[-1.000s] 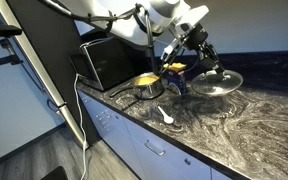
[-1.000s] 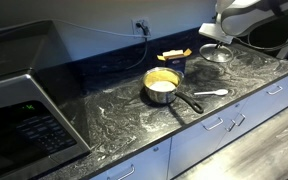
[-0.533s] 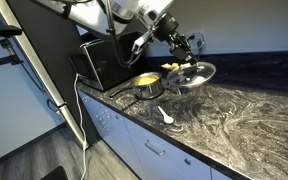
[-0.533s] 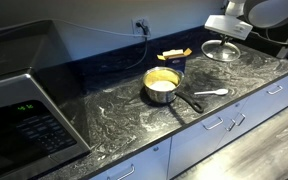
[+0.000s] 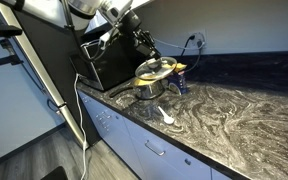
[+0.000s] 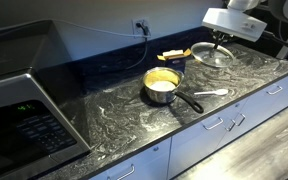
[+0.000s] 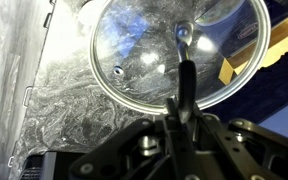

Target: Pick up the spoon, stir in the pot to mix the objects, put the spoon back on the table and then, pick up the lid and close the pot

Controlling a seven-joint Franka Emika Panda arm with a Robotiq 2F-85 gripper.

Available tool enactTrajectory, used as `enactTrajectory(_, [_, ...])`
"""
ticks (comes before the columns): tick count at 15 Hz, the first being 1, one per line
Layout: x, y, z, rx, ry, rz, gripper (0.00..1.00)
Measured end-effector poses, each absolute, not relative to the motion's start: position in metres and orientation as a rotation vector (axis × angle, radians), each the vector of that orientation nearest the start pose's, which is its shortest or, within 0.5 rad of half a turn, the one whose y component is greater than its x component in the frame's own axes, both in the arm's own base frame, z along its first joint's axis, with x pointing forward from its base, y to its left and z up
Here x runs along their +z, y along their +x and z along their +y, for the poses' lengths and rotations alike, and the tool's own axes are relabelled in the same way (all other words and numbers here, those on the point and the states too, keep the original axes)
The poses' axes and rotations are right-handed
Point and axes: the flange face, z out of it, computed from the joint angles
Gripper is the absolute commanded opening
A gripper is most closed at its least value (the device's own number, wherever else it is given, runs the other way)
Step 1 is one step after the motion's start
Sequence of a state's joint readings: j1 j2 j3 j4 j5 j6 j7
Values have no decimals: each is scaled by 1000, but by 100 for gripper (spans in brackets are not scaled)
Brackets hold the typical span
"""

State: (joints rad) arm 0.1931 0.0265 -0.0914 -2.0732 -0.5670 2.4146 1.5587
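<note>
My gripper (image 7: 181, 98) is shut on the centre knob of the round glass lid (image 7: 144, 45) and holds it tilted in the air. In both exterior views the lid (image 5: 156, 68) (image 6: 212, 53) hangs under the gripper (image 5: 149, 55) (image 6: 220, 40), above the table and close to the steel pot (image 5: 149, 88) (image 6: 162, 90). The pot is uncovered, with a yellow mass of objects (image 6: 162, 80) inside. The small white spoon (image 5: 165, 115) (image 6: 212, 93) lies on the marbled table (image 5: 234, 115) (image 6: 114, 120) beside the pot's long handle.
A yellow-topped blue box (image 6: 174, 57) (image 5: 177, 72) stands behind the pot by the wall. A microwave (image 6: 24, 105) (image 5: 109, 60) sits at the counter's end. A cable runs from a wall socket (image 6: 141, 25). Pale drawers (image 6: 224, 125) are below the counter.
The gripper has lifted the lid off the counter and carried it towards the pot. The pot and spoon have not moved.
</note>
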Motion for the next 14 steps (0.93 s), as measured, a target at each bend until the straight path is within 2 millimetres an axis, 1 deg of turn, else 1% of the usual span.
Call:
enactTrajectory(1, [451, 577, 54, -843, -2651, 1609, 15])
enactTrajectory(2, [451, 577, 51, -841, -2649, 1617, 4])
enactTrajectory(4, [448, 577, 47, -837, -2651, 1625, 4])
enactTrajectory(5, [446, 578, 50, -830, -2662, 1614, 4])
enactTrajectory(6, [443, 577, 56, -823, -2687, 1580, 4])
enactTrajectory(7, [440, 577, 67, -814, -2718, 1530, 4])
enactTrajectory(9, [440, 573, 99, -793, -2783, 1386, 4])
enactTrajectory(12, [446, 566, 149, -784, -2862, 1136, 4])
enactTrajectory(14, [449, 565, 171, -802, -2889, 997, 4])
